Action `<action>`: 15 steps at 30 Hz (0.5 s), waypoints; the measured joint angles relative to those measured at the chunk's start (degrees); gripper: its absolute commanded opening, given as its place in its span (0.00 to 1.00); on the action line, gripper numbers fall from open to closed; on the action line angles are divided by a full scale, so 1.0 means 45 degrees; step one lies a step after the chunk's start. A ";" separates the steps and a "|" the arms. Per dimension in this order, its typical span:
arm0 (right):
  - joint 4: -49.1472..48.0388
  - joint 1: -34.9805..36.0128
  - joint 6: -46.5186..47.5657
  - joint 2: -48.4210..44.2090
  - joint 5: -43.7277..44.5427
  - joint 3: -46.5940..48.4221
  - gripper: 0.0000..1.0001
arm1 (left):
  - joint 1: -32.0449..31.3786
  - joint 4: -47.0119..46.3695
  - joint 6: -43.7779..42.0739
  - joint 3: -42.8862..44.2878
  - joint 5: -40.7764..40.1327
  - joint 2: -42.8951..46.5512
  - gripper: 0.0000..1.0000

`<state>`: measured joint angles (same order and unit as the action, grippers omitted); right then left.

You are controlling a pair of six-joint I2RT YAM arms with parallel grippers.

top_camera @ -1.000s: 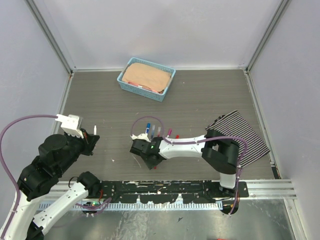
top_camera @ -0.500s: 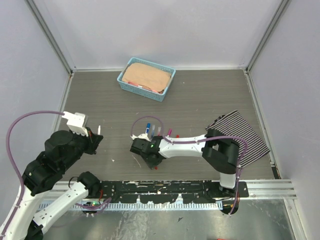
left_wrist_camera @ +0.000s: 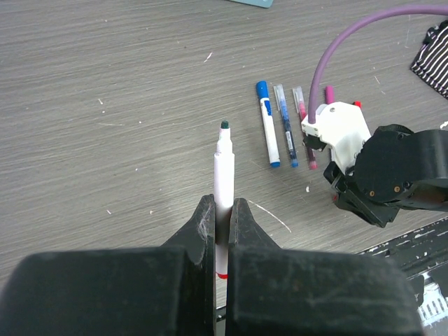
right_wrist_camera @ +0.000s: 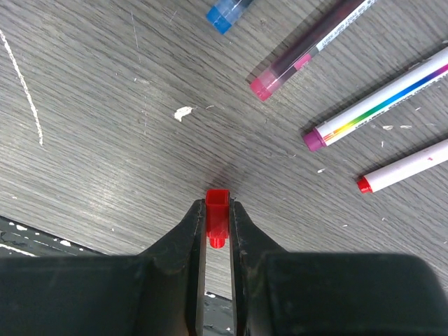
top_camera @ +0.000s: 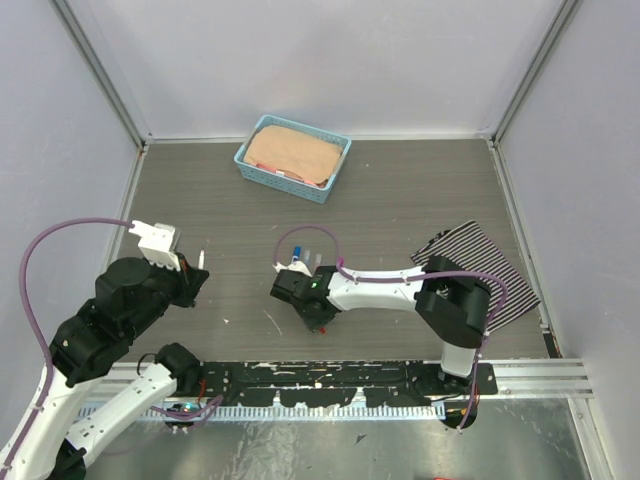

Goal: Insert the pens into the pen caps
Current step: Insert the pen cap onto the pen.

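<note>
The left gripper (left_wrist_camera: pixel 222 206), raised left of the pen row (left_wrist_camera: pixel 267 123), clamps a pen (left_wrist_camera: pixel 223 164) tip-forward, while the right gripper (right_wrist_camera: pixel 216 217), stretched low beside the row, pinches a red cap (right_wrist_camera: pixel 218 199).

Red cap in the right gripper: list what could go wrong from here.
1. The small red plastic cap is pinched only at the tips of the right gripper; a push from the pen could twist it out.
2. The white-barrelled marker pen juts far beyond the left gripper, so slight misalignment may make its tip miss.
3. The rainbow-striped pen lies close by and could get nudged.
</note>
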<state>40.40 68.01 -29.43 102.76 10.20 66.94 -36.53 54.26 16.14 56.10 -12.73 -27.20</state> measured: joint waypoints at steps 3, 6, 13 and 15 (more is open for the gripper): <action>-0.0005 0.0005 0.0000 0.0073 0.0000 -0.0010 0.24 | 0.0000 -0.0005 0.0000 0.0000 -0.0005 0.0000 0.00; 0.0005 0.0005 -0.0010 0.0175 -0.0015 -0.0029 0.28 | 0.0000 -0.0005 0.0005 -0.0010 -0.0015 0.0000 0.00; 0.0049 0.0005 0.0000 0.0277 -0.0214 -0.0087 0.29 | 0.0000 -0.0005 0.0010 -0.0010 -0.0029 0.0000 0.00; 0.0053 0.0005 0.0005 0.0277 -0.0291 -0.0087 0.29 | 0.0000 -0.0005 0.0010 -0.0010 -0.0049 0.0000 0.00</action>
<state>40.64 68.03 -29.41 104.01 8.88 66.54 -36.53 54.24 16.19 56.05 -12.95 -27.20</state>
